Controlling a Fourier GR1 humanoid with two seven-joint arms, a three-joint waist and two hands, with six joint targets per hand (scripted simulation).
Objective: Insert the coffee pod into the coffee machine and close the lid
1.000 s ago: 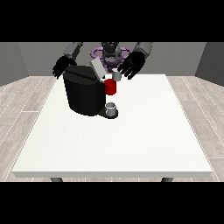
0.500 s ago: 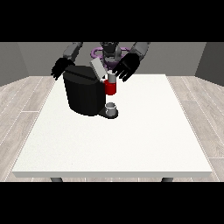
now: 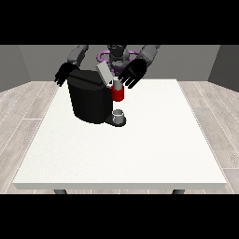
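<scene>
A black coffee machine [image 3: 92, 100] stands in the upper left part of the white table [image 3: 140, 149], its grey lid [image 3: 104, 73] tilted up. The hand at the view's right [image 3: 132, 74] hovers with fingers spread just above the machine's red front part [image 3: 118, 94], its fingers at the small grey pod. The hand at the view's left [image 3: 62, 75] hangs open behind the machine; the pod shows at the top of the red part.

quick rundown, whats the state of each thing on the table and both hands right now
black coffee machine: upright on the table, near its far left part
grey lid of the machine: raised, tilted up, not closed
red front part of the machine: facing the camera, beside the hand at the view's right
small grey cup: upright on the machine's base
hand at the view's right: open, fingers spread, close by the lid
hand at the view's left: open, behind the machine's left edge
</scene>
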